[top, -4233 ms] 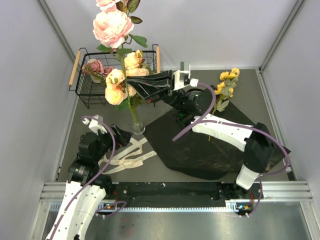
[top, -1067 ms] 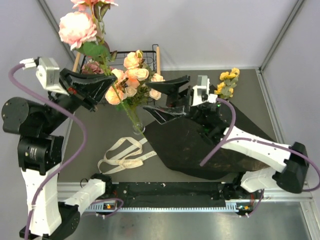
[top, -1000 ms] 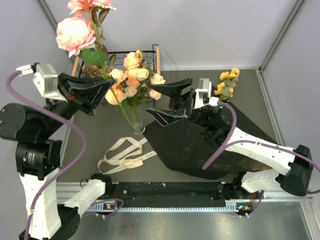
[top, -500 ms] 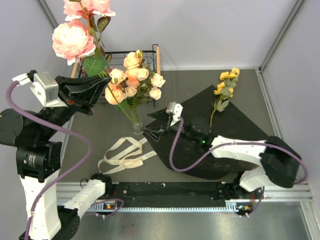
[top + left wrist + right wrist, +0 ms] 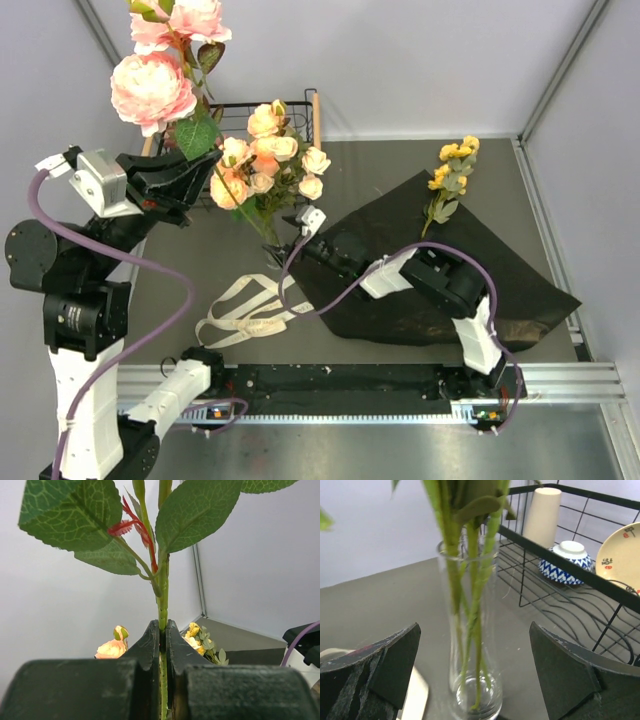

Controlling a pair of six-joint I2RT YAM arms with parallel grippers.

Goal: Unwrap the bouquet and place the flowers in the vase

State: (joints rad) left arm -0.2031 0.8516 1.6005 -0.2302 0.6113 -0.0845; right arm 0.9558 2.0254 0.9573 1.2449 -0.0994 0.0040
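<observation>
Grey bench (image 5: 200, 260), white walls: my left end effector (image 5: 161, 630) is clenched on a pink rose (image 5: 152, 88), its green stem upright, bloom uppermost. The peach roses (image 5: 270, 160) stand stems-down in the clear, round-rimmed glass vase (image 5: 472, 635). My right end effector (image 5: 474, 627), released, has swung from the crinkled black paper (image 5: 430, 290) to straddle the vase.

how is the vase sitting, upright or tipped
Upright: the vase stands on its base, rim up, with green stems inside.
</observation>
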